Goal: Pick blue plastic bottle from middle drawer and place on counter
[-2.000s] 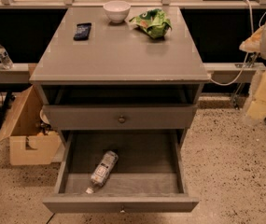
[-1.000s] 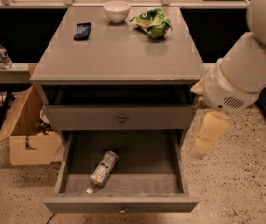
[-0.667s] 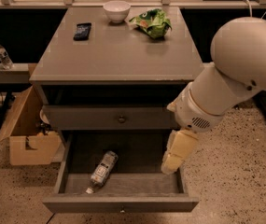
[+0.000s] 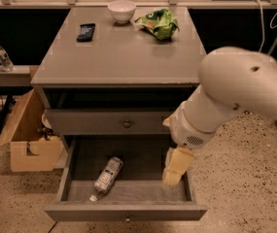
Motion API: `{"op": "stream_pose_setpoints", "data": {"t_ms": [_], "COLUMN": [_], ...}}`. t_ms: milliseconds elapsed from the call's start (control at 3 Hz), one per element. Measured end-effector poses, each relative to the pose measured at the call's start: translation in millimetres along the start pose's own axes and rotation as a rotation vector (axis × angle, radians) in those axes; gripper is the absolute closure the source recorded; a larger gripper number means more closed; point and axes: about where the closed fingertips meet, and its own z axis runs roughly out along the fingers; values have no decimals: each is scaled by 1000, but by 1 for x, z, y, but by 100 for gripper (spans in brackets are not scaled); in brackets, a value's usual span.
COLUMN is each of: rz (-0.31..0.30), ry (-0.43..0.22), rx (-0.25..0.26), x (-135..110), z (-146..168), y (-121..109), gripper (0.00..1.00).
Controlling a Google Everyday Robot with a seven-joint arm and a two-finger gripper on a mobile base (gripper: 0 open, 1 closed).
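The blue plastic bottle [image 4: 107,176] lies on its side on the dark floor of the open middle drawer [image 4: 126,210], cap toward the front left. My gripper [image 4: 173,174] hangs from the big white arm over the drawer's right part, well right of the bottle and apart from it. The counter [image 4: 121,52] is the grey cabinet top above.
On the counter stand a white bowl [image 4: 121,10], a green snack bag [image 4: 158,23] and a dark phone [image 4: 86,32]. A partly open drawer with a brass knob [image 4: 126,124] is above the open drawer. A cardboard box [image 4: 27,140] sits at the left. Another bottle [image 4: 2,56] stands far left.
My arm has swung in from the right and lowered, bringing the gripper down over the right part of the open drawer. The bottle has not moved.
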Motion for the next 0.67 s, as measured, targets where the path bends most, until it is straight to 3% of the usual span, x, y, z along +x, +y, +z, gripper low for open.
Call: {"op": "stream_pose_setpoints", "data": {"t_ms": [333, 667], "rz": [-87, -128], "ry": [-2, -47], "rx": [-65, -112], "x": [10, 13], "z": [74, 137], "y": [-1, -5], "gripper": [0, 0]}}
